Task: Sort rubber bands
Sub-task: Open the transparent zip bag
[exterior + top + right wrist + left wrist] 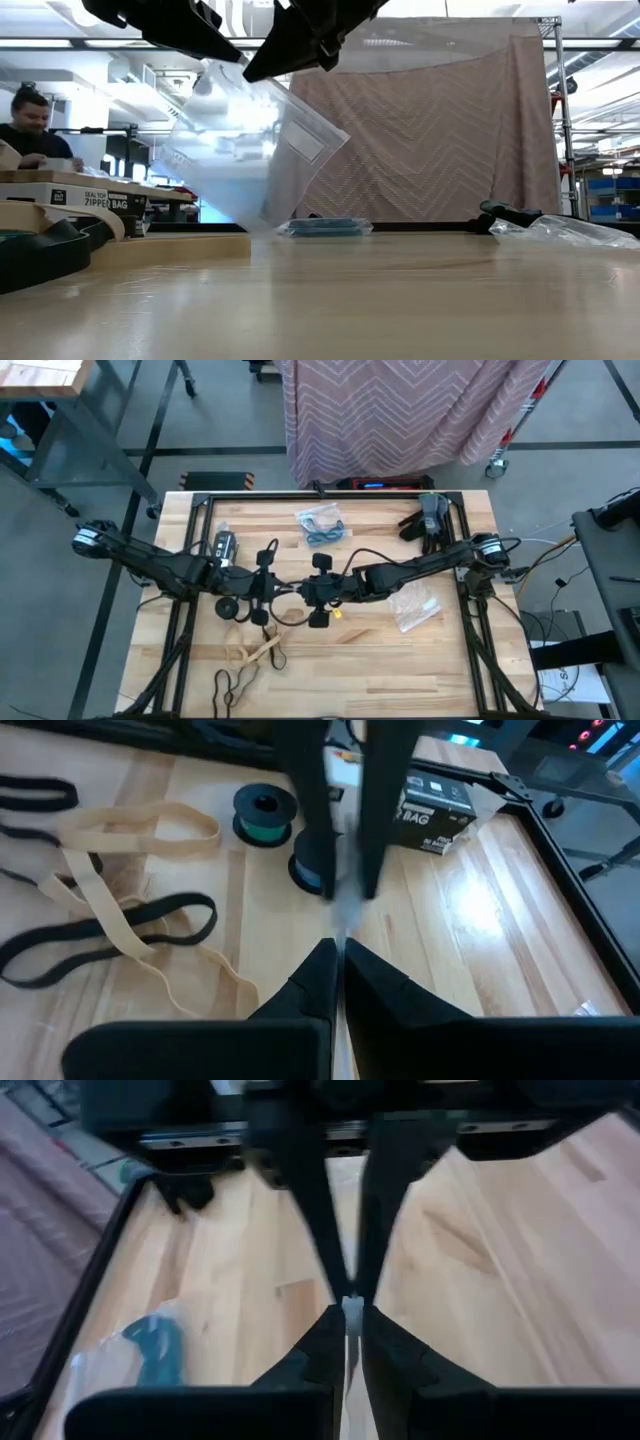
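A clear plastic zipper bag [250, 150] hangs over the middle of the table between my two grippers. My left gripper [282, 593] and my right gripper [300, 592] meet fingertip to fingertip, both shut on the bag. Tan rubber bands [140, 825] and black rubber bands [110, 935] lie loose on the wood near the table's front left [255, 655]. Blue rubber bands [322, 525] lie inside another clear bag at the table's far side. My left gripper [350, 1320] pinches the bag's upper edge [352, 1308] between its two fingers, coming from the table's left and slanting down. The bag hangs below, tilted. My right gripper [338, 952] pinches the same upper edge [262, 72] from the table's right, slanting down, fingertips facing the left gripper's. The bag hangs beneath with its lower end [255, 222] close to the table.
A zipper-bag box [224, 546] and tape rolls [263, 808] sit at the left. Dark gloves [428, 520] lie at the far right, and a crinkled clear bag [413, 605] to the right of centre. A person [30, 130] sits beyond the table.
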{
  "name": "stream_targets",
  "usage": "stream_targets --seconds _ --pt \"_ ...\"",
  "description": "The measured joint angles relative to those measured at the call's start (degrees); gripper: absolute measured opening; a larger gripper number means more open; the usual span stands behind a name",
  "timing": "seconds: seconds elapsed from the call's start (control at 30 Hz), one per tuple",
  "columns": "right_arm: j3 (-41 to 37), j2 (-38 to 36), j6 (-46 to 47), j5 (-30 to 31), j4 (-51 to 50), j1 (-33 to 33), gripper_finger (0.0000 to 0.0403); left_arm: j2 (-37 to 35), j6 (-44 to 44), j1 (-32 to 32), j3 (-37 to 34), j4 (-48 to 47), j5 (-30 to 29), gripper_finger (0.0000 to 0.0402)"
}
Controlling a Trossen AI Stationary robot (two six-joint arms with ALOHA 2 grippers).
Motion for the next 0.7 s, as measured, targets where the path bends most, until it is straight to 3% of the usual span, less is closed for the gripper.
stream_targets --seconds 0.7 --pt "0.0 0.0 0.4 0.4 0.8 0.0 0.0002 0.0 0.0 0.0 0.0 -0.2 2.1 0.0025"
